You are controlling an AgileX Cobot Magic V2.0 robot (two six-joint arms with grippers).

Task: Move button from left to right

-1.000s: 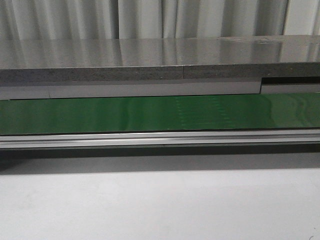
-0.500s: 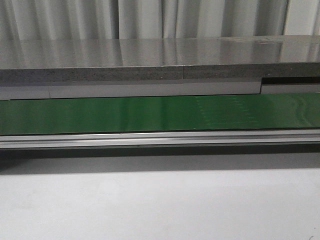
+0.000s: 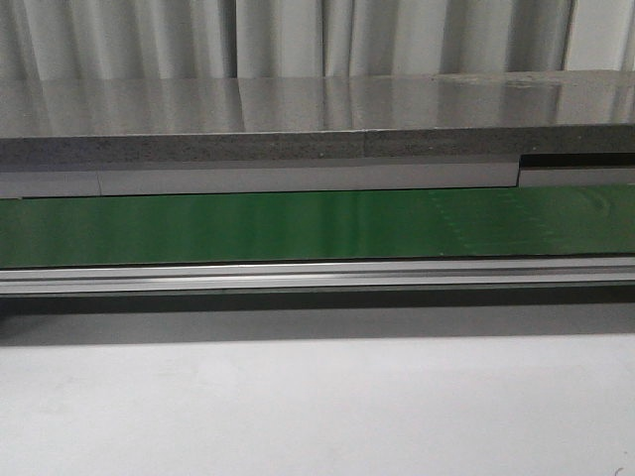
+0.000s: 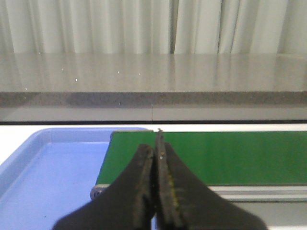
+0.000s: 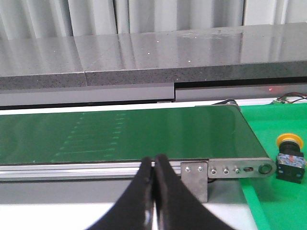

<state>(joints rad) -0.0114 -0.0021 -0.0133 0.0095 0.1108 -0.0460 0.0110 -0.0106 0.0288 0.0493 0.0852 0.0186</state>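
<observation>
The button [image 5: 289, 157], with a yellow-orange cap on a black body, stands upright on a green mat [image 5: 278, 201] just past the belt's right end; it shows only in the right wrist view. The green belt [image 3: 248, 226] runs across the front view with nothing on it. My right gripper [image 5: 154, 159] is shut and empty, in front of the belt's rail, well to the side of the button. My left gripper [image 4: 156, 143] is shut and empty, in front of the belt, near its left end [image 4: 230, 153]. Neither gripper shows in the front view.
A blue tray [image 4: 43, 177] lies beside the belt's left end. A grey stone counter [image 3: 317, 119] runs behind the belt, with curtains behind it. An aluminium rail [image 3: 317, 276] and an end bracket [image 5: 194, 179] edge the belt's front. The white table [image 3: 317, 407] lies in front.
The faint lighter pattern on the belt has shifted to the right, so the belt is running rightward. Nothing else in the front view has moved.
</observation>
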